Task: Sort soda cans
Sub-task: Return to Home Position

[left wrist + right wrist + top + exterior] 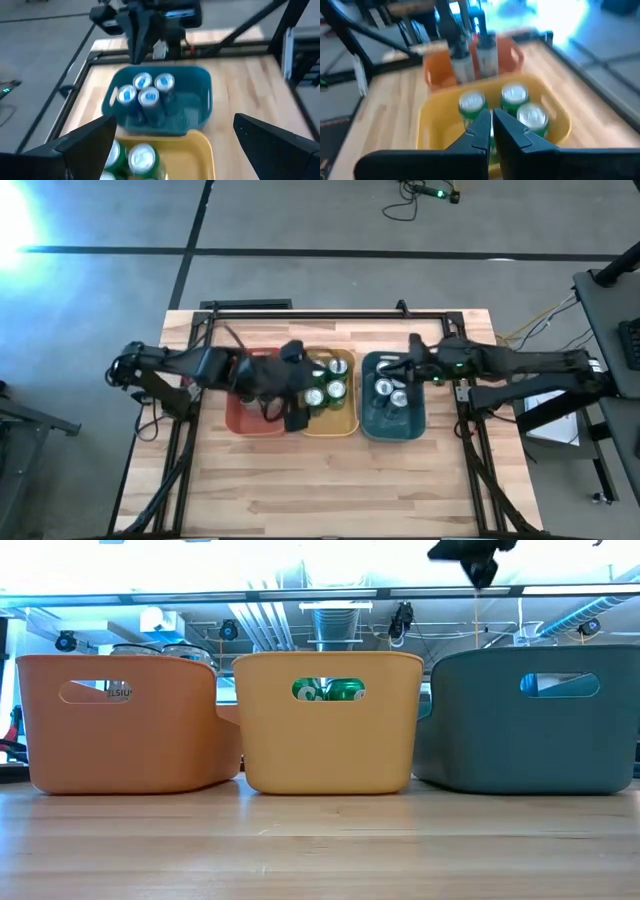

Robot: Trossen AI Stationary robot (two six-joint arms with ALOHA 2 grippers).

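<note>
Three bins stand side by side on the table. The teal bin [420, 420] holds several silver-blue soda cans [145, 90]. The yellow bin [345, 425] holds green cans [515, 97]. In the orange bin [125, 730], can tops [150, 648] show just over the rim. My left gripper [300, 385] hovers open and empty above the border of the orange and yellow bins. My right gripper [492, 125] is shut with nothing in it, above the teal bin's far side [410, 362].
The bins fill the table's far middle. Bare wooden tabletop [320, 480] lies in front of them and to both sides. A black frame [300, 310] runs along the far edge.
</note>
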